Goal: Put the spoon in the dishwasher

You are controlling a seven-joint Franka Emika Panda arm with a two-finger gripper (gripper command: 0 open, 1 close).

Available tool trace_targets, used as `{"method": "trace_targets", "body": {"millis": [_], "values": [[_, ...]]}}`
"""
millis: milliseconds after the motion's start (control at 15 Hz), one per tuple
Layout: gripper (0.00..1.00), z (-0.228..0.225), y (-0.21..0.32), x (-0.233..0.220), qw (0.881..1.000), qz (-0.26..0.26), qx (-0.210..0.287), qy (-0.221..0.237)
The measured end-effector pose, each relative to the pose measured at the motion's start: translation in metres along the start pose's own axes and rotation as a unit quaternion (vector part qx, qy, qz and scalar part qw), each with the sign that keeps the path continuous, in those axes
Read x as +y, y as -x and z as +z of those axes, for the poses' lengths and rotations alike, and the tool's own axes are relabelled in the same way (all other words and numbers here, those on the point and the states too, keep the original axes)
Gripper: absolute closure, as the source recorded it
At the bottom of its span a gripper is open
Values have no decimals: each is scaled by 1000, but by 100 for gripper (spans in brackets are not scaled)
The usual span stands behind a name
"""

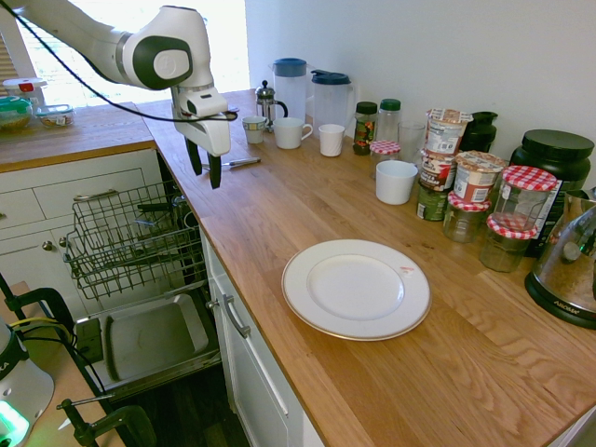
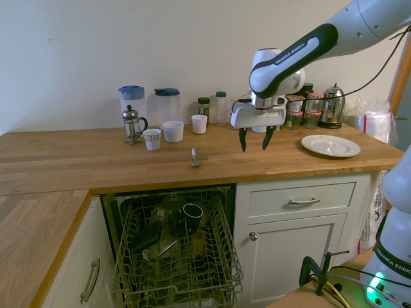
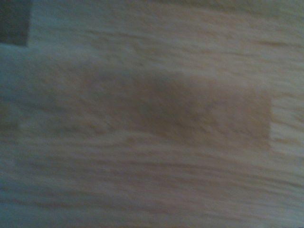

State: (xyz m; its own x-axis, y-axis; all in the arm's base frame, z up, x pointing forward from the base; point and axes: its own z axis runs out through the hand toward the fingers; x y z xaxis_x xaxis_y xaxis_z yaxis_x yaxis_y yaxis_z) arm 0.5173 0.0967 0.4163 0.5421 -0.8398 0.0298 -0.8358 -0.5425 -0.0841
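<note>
End effector (image 2: 255, 138) hangs above the wooden bench (image 2: 96, 163), fingers spread, nothing between them. Spoon (image 2: 194, 158) lies flat on the bench near the front edge, above the dishwasher (image 2: 176, 256) opening and apart from the end effector; in the first exterior view its handle (image 1: 237, 163) shows just behind the fingers. Step in hand, by my reading: the approach, spoon not yet grasped. Next move calls for lining up over the slim handle and lowering until the fingers straddle it; a thin, flat piece, likely awkward to pinch off the wood. Dishwasher door down, one wire rack (image 1: 130, 237) pulled out and partly loaded. Counted: one spoon, one white plate (image 1: 356, 289), two blue-lidded jugs (image 2: 131, 100), one French press (image 2: 131, 124). Wrist view shows blurred wood grain only.
</note>
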Motion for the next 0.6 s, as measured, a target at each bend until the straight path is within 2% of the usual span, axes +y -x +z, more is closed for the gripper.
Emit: {"method": "trace_targets", "body": {"millis": [267,600], "values": [[0,-3,22,-90,1000,20,16,-12],[0,39,50,-166,998,57,22,-18]]}}
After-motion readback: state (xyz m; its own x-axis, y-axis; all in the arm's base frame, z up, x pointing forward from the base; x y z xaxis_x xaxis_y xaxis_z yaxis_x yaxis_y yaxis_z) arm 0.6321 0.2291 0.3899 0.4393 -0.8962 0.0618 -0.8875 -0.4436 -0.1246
